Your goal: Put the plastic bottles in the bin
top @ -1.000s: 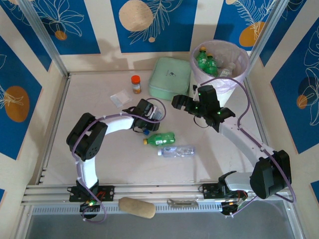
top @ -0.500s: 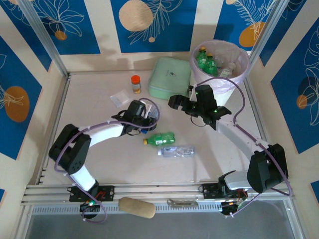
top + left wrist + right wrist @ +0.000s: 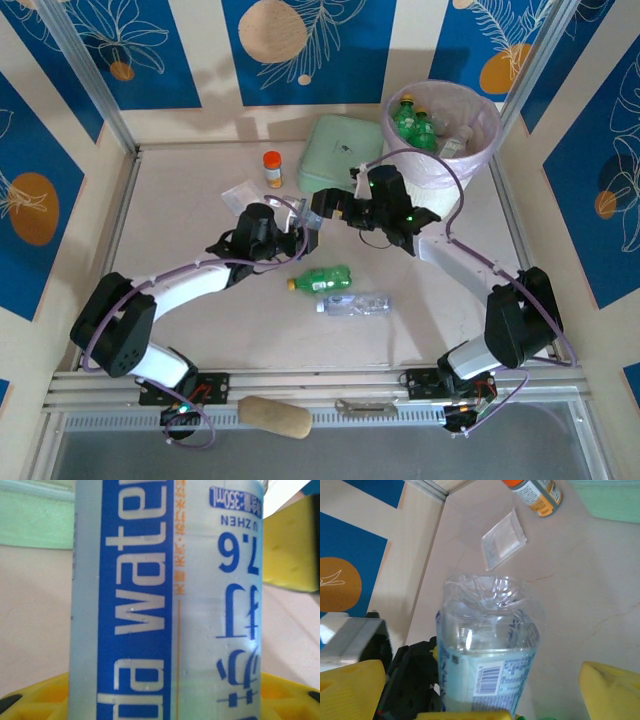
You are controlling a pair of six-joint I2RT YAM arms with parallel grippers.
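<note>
Water bottle (image 3: 304, 224), clear with a blue label, is clamped in the left gripper (image 3: 297, 228) over the middle of the table (image 3: 170, 200), on the near side of the mint green lidded box (image 3: 340, 157). The left arm reaches from its base at the near left edge, bent at the elbow and raised toward the far right, with the wrist pointing right. In the left wrist view the label fills the frame, and the yellow pads (image 3: 291, 550) show on either side of the bottle.

The right arm rises from its base at the near right edge. Its elbow is out to the right and its forearm runs far and left. The right gripper (image 3: 326, 206) faces the left gripper and sits just beside it. Its jaws stand wide apart and hold nothing. In the right wrist view the base of the water bottle points up and its side faces the camera, centred between the two yellow fingers (image 3: 351, 687), with open space on each side.

The bin (image 3: 487, 120) stands at the far right corner, well apart from the held bottle. It contains green bottles (image 3: 408, 118) and a clear one.

On the table, a green bottle (image 3: 322, 278) and a clear bottle (image 3: 355, 303) lie on their sides just beside each other, near of both grippers.
</note>
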